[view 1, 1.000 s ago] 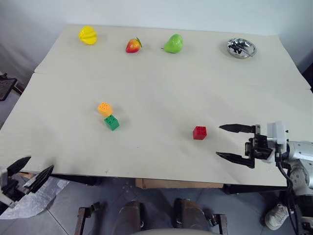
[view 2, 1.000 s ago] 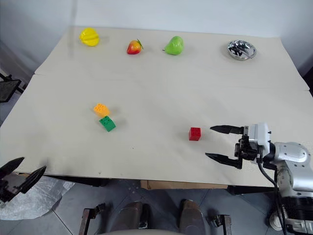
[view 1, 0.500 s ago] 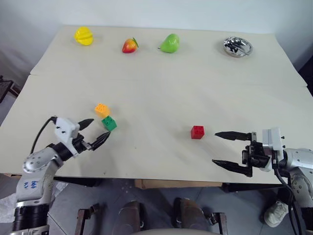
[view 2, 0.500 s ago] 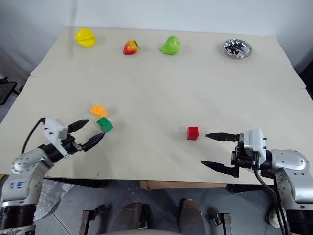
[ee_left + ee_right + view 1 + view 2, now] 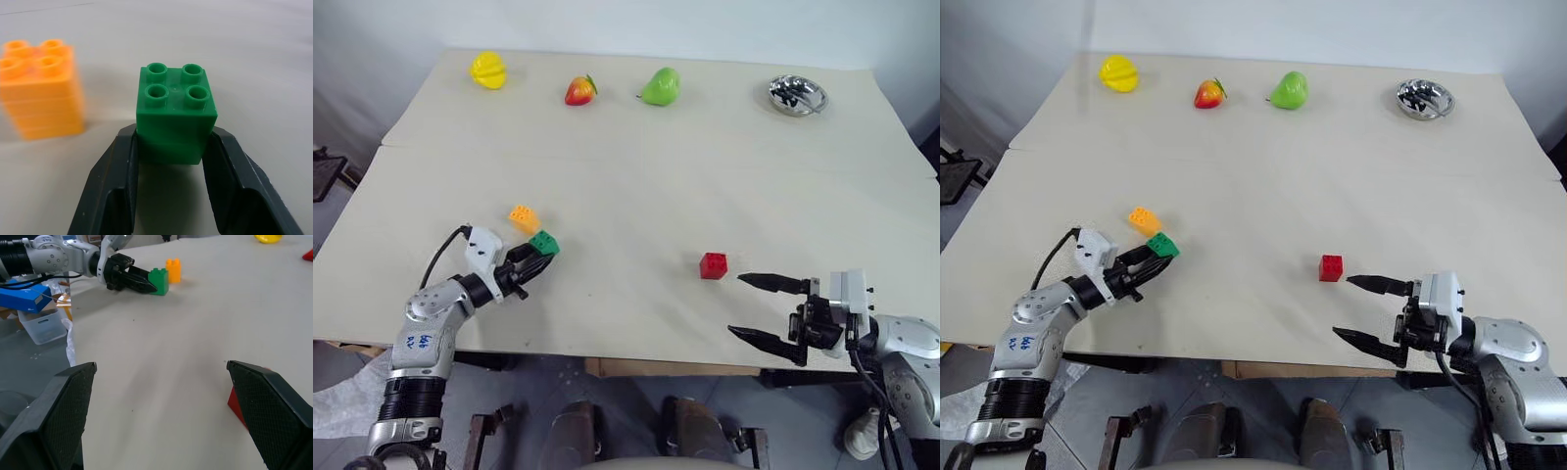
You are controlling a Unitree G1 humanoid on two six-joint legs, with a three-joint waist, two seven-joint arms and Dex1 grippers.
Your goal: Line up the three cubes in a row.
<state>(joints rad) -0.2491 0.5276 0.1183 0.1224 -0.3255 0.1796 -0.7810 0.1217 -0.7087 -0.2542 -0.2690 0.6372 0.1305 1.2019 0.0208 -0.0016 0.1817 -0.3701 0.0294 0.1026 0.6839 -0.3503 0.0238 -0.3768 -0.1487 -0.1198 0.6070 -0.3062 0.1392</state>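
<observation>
The green cube sits on the table with my left gripper shut on its lower sides, one black finger on each side. The orange cube stands just beyond it, a small gap apart. The red cube lies alone in the middle right of the table. My right gripper hovers open and empty just right of the red cube, near the table's front edge. In the right wrist view the red cube peeks out beside one finger.
Along the far edge of the table lie a yellow toy fruit, a toy strawberry, a green toy pear and a metal bowl. A wide bare stretch separates the green and red cubes.
My left arm came up from below the table's left front edge, reached the green cube and shut on it. The right gripper drifted slightly back toward the front edge, still open.
</observation>
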